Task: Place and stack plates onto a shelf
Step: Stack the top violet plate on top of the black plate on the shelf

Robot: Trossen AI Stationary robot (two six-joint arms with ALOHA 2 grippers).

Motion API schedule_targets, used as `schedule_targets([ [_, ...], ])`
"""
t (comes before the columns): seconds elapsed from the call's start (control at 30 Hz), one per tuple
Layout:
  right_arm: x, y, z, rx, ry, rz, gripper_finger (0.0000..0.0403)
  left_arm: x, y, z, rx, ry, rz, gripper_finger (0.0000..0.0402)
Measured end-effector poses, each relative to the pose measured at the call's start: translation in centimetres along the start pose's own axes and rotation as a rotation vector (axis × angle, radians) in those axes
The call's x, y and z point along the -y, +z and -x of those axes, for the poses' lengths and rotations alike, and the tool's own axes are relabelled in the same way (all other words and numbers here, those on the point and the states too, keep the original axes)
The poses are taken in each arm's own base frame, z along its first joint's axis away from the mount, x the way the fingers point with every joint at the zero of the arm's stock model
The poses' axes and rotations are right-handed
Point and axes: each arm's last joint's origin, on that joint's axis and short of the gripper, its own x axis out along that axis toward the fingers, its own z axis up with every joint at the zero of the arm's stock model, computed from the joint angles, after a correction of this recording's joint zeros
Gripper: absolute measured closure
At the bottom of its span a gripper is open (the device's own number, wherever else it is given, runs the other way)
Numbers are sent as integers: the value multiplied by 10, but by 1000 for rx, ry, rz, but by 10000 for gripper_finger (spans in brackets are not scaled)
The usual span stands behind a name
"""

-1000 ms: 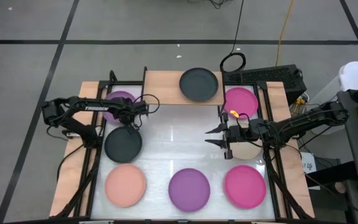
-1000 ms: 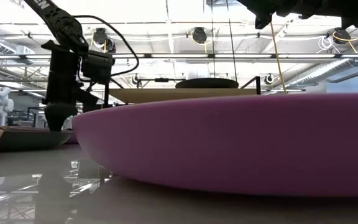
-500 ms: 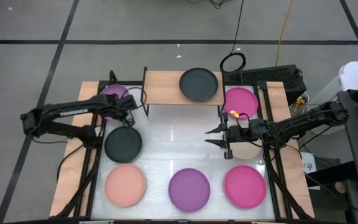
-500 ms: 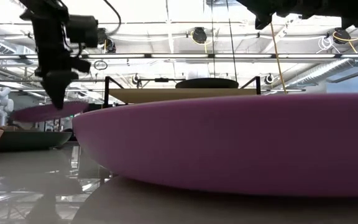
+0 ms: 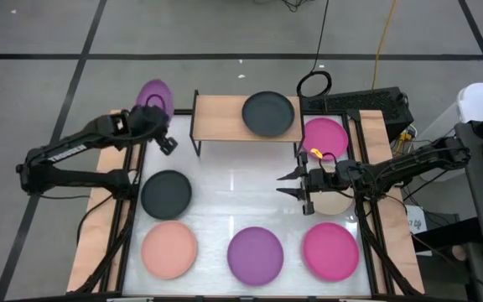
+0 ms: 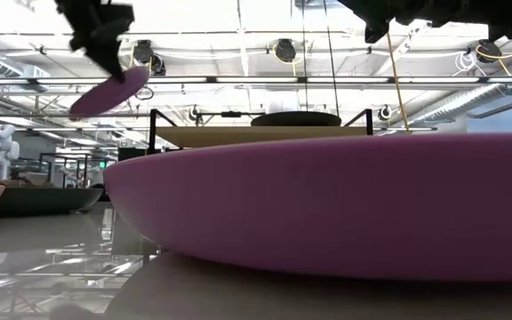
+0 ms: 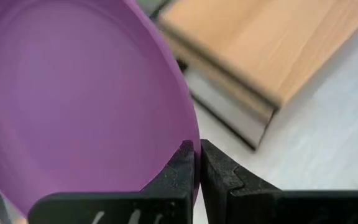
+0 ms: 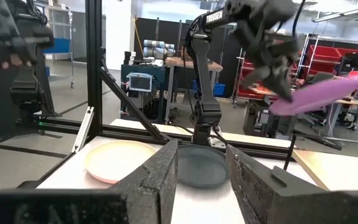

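My left gripper (image 5: 153, 116) is shut on a purple plate (image 5: 153, 97), raised high over the table's far-left corner, left of the shelf (image 5: 220, 117). In the low view that plate (image 6: 109, 90) shows tilted in the air. A black plate (image 5: 268, 114) lies flat on the right half of the light-wood shelf. My right gripper (image 5: 287, 184) hovers open over the table's right middle, next to a beige plate (image 5: 335, 203) that its arm largely hides. The right wrist view shows its open fingers (image 8: 201, 177) and the far-off purple plate (image 8: 316, 93). My left gripper pinches the purple plate's rim (image 7: 186, 138) between its two fingers, at the edge nearest the wrist. The fingers reach it slanting from the table's near-left side. The plate is lifted clear and tilted, its free side (image 6: 78, 108) lower than the held side.
On the white tabletop lie a magenta plate (image 5: 324, 137) at far right, a black plate (image 5: 166, 193) at left, and along the near edge a salmon plate (image 5: 169, 249), a purple plate (image 5: 255, 255) and a magenta plate (image 5: 330, 251). The shelf's left half is bare.
My left gripper has risen from table height and moved toward the far-left corner, carrying the purple plate. The plate, flat on the table a second ago, is now lifted clear, high and tilted. The right arm has kept still.
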Motion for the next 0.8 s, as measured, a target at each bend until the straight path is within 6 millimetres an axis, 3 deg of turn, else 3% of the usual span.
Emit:
schedule_targets([
  [0.2,1,6,0,64,-6,-7,282,14,48,9,93,-51,-141,391],
  [0.43,1,8,0,87,-8,-13,282,59,94,-13,172,-202,-347,391],
  [0.6,1,10,2,95,-7,-14,282,94,116,-29,298,-266,-490,391],
  [0.8,-2,31,18,199,15,-26,282,123,130,-48,435,-255,-637,391],
])
